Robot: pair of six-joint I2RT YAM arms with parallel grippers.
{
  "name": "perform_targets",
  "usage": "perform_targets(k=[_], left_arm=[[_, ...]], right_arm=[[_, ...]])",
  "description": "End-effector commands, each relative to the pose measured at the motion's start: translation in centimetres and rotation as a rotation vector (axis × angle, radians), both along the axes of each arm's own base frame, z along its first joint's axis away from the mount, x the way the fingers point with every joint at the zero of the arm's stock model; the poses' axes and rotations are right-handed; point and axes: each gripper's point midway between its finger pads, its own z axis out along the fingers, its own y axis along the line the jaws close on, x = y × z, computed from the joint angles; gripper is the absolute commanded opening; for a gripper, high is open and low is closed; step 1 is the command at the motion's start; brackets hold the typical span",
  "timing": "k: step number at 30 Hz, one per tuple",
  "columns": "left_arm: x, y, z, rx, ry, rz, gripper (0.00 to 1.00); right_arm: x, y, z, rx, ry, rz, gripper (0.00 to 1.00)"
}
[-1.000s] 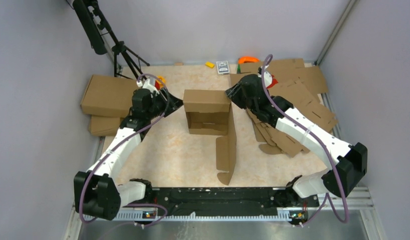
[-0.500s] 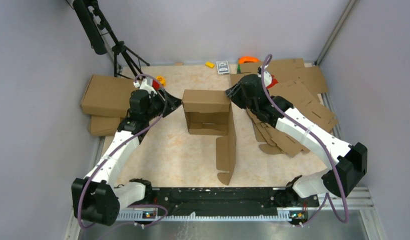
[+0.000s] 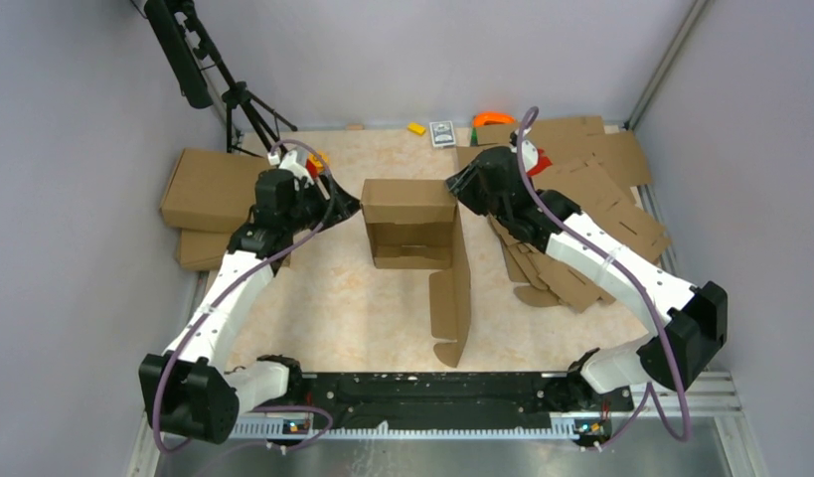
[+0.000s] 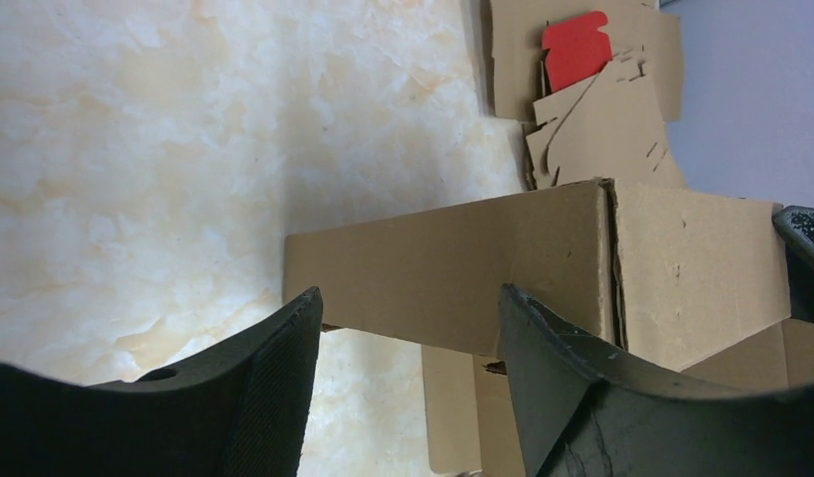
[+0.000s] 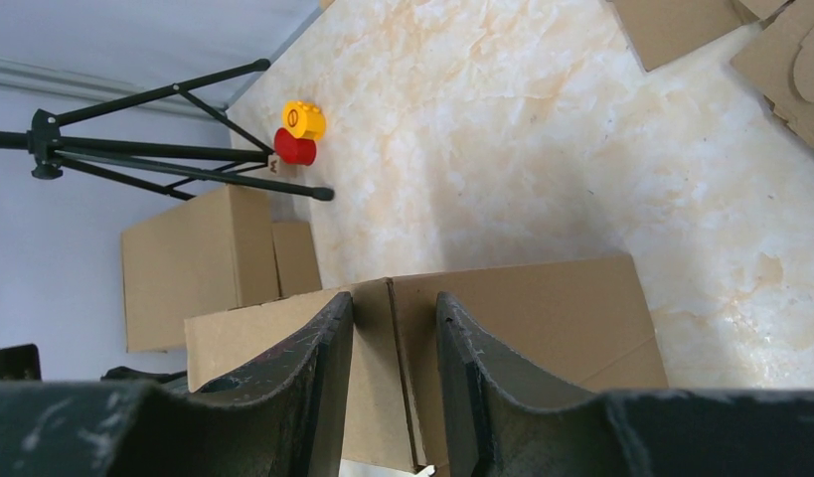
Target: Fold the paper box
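Observation:
The paper box (image 3: pixel 410 221) stands half-formed mid-table, its back panel raised and a long side flap (image 3: pixel 450 298) running toward the near edge. My left gripper (image 3: pixel 349 205) is at its left back corner. In the left wrist view the jaws (image 4: pixel 410 298) are wide open and empty, with the box panel (image 4: pixel 452 263) just beyond the tips. My right gripper (image 3: pixel 455 186) is at the box's right back corner. In the right wrist view its fingers (image 5: pixel 394 303) stand a narrow gap apart against the flat face of the box (image 5: pixel 542 308), with a fold line between them.
Folded boxes (image 3: pixel 212 189) are stacked at the left. A heap of flat cardboard sheets (image 3: pixel 591 189) lies at the right. A tripod (image 3: pixel 239 99) stands at the back left, with red and yellow toys (image 3: pixel 318 159) nearby. A card box (image 3: pixel 442 132) and an orange item (image 3: pixel 492 119) lie at the back.
My left arm has shifted slightly back and left; its gripper stays beside the box's left corner. My right arm and the box have barely moved.

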Motion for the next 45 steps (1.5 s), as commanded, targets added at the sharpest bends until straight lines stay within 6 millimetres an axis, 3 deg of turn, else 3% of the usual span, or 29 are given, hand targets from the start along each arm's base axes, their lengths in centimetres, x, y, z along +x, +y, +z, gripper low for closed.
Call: perform_targets(k=[1,4,8,16,22,23,25,26,36,40,45], left_arm=[[-0.1,0.6,1.2,0.076,-0.037,-0.026,0.68],[-1.1,0.1,1.9,0.171,-0.153,-0.173,0.71],[-1.1,2.1,1.7,0.339,-0.207,-0.166,0.75],[-1.5,3.1,3.0,0.495,-0.374,-0.221,0.73],[-3.5,1.7,4.9,0.590,-0.557,-0.407,0.70],[-3.9,1.1,5.5,0.594,-0.599,-0.450,0.73],[-4.9,0.0,6.5,0.609,-0.687,-0.531,0.94],[-5.3,-0.4,6.9,0.621,-0.719,-0.554,0.98],[-6.1,-1.5,10.9,0.871,-0.955,-0.632,0.96],[-4.8,-3.1,10.2,1.004,-0.947,-0.712,0.94],[-4.0,-5.3,7.8,1.087,-0.899,-0.843,0.92]], right_arm=[[-0.3,1.1,-0.1,-0.019,0.008,0.046,0.34],[-0.3,1.1,0.0,-0.020,0.005,0.048,0.34],[-0.2,1.3,0.2,-0.034,0.007,0.059,0.34],[0.0,1.5,0.3,-0.043,0.009,0.073,0.34],[0.1,1.6,0.2,-0.042,0.008,0.075,0.34],[0.1,1.6,0.3,-0.042,0.007,0.076,0.35],[0.1,1.6,0.2,-0.041,0.009,0.078,0.34],[0.1,1.6,0.3,-0.040,0.008,0.078,0.34],[0.1,1.9,0.3,-0.030,0.009,0.085,0.34],[0.1,2.0,0.3,-0.024,0.009,0.087,0.34],[0.1,2.1,0.6,-0.020,0.004,0.088,0.34]])
